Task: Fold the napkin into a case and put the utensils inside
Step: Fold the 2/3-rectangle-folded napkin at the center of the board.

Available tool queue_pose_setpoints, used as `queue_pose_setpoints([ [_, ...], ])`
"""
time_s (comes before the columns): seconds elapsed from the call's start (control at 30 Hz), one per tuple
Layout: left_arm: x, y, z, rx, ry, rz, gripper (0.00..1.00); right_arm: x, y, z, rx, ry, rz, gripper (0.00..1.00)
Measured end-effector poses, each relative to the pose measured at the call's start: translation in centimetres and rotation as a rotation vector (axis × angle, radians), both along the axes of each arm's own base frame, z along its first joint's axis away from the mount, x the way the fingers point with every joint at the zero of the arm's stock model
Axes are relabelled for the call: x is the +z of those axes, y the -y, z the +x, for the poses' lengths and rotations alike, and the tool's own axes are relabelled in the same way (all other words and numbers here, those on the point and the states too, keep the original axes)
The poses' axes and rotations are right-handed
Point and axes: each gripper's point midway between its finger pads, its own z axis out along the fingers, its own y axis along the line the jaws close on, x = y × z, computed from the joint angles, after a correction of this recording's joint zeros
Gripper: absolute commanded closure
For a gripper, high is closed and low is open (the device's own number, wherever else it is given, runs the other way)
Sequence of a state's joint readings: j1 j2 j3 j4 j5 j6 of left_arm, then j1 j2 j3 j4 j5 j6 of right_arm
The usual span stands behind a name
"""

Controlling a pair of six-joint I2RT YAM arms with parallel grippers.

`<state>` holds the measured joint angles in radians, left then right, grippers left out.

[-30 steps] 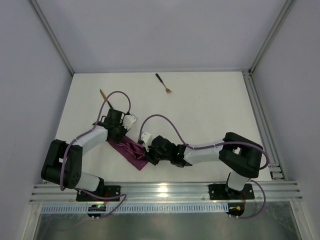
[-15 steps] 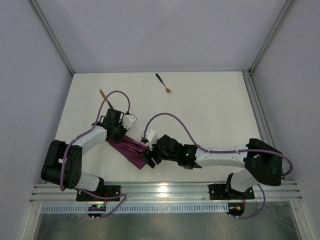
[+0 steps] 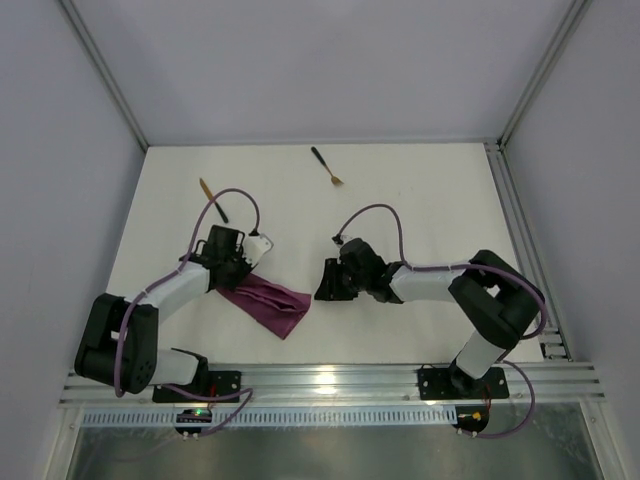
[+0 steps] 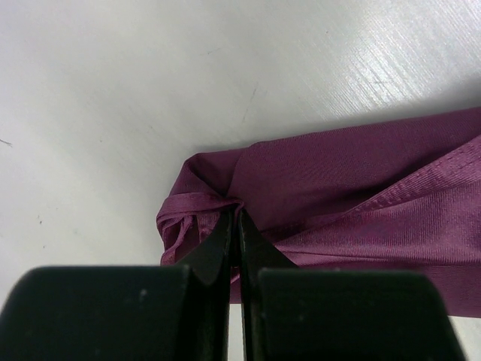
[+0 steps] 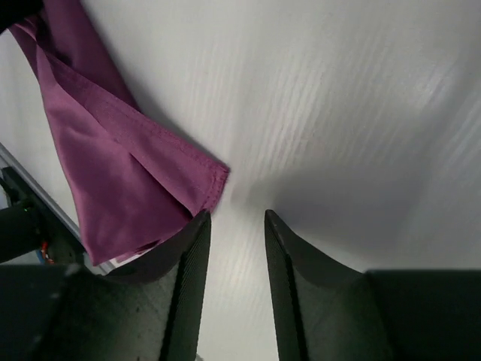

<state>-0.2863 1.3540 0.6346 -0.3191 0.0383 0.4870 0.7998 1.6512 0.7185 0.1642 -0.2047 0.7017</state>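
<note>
Napkin [image 3: 268, 301] of magenta-purple cloth lies folded; left gripper [image 4: 235, 224] clamps its bunched end, right gripper [image 5: 236, 218] gapes empty beside its corner.

From high above the near edge we look down on the whole desk [image 3: 420, 210]. Our left wrist view sits very close over one end of the napkin [image 4: 338, 188]; our right wrist view, close too, faces the other end.

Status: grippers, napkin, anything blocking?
Left gripper shut on napkin end. Right gripper open, empty, off the cloth. Utensils lie far side, not yet inserted. Nothing blocking.
</note>
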Motion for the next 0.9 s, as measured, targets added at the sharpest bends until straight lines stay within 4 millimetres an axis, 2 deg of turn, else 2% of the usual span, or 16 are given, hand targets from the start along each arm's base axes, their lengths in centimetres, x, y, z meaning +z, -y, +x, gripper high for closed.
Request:
queue_pose_setpoints([
  [0.07,0.0,0.0,-0.1,-0.003,0.002,-0.001,1.0,0.1,-0.6,-0.3,-0.007,-0.035,0.015,0.56],
  [0.5,0.1,0.1,0.0,-0.02,0.008,0.0,1.0,0.1,-4.4,0.2,-0.013,-0.12,0.118,0.53],
  [0.6,0.1,0.1,-0.1,-0.02,0.007,0.001,1.0,0.0,-5.2,0.4,-0.006,-0.129,0.145,0.66],
  [0.63,0.1,0.1,-0.1,-0.021,0.007,0.001,1.0,-0.2,-5.3,0.4,-0.005,-0.131,0.148,0.77],
  [0.73,0.1,0.0,-0.1,-0.021,0.007,0.001,1.0,-0.7,-5.2,0.3,-0.009,-0.139,0.137,0.96],
  [0.9,0.1,0.0,-0.1,-0.018,0.007,0.0,1.0,-0.8,-4.9,0.4,-0.005,-0.119,0.119,0.96],
])
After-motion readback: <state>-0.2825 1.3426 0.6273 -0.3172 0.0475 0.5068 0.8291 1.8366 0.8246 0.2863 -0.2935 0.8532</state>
